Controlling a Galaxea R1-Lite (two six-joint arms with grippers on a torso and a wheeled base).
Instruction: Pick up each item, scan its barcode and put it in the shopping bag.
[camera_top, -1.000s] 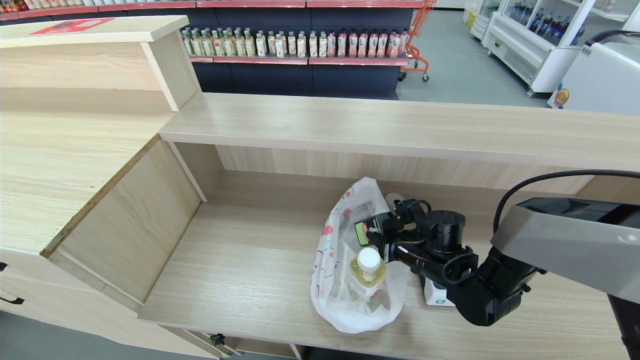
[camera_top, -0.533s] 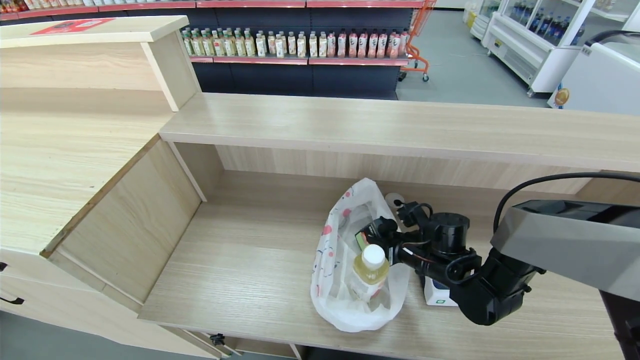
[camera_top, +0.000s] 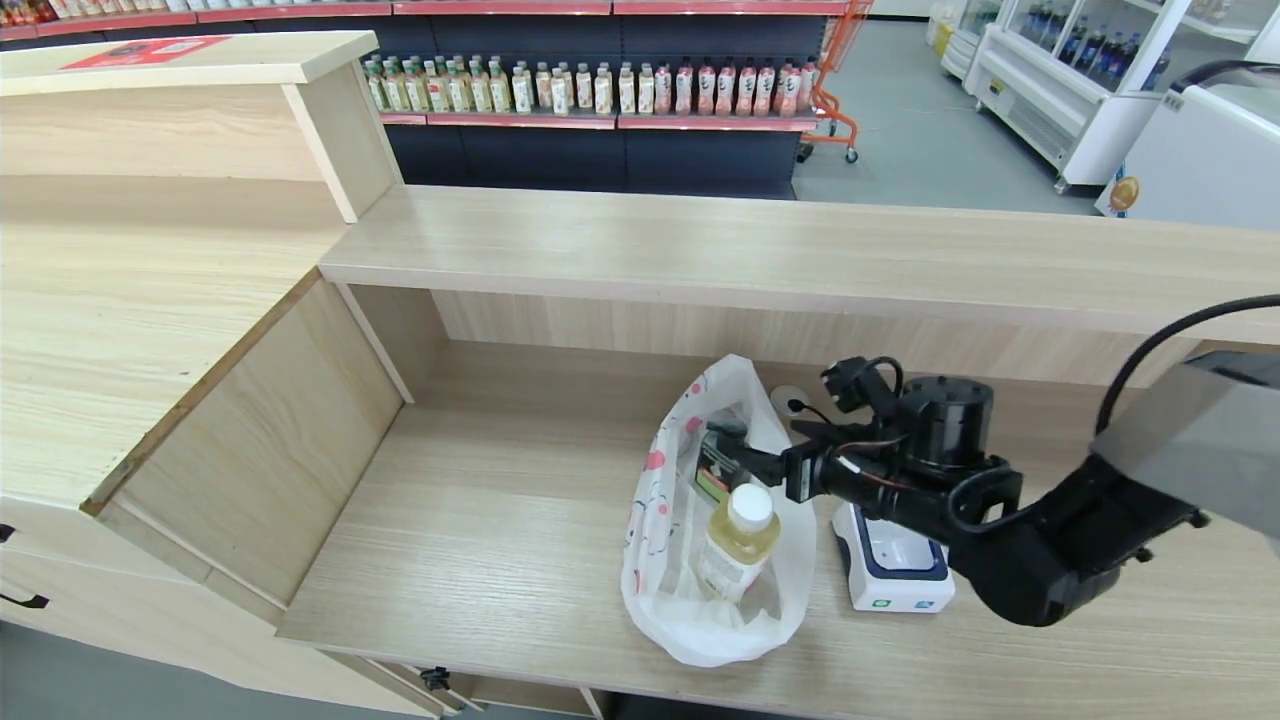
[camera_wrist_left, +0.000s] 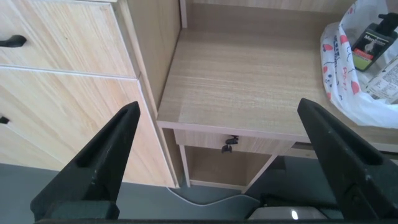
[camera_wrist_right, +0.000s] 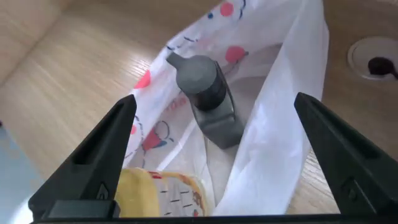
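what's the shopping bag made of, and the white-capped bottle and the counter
Shopping bag: thin plastic film, likely; translucent white, crinkled, contents show through.
Bottle: clear glossy plastic, apparently; yellow drink visible inside.
Counter: matte pale wood-grain surface, possibly laminate.

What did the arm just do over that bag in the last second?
The right gripper opened its jaws and let go of the dark bottle in the bag. It then drew back to the robot's right, uncovering the scanner. The bag and the yellow drink inside it stayed about where they were.
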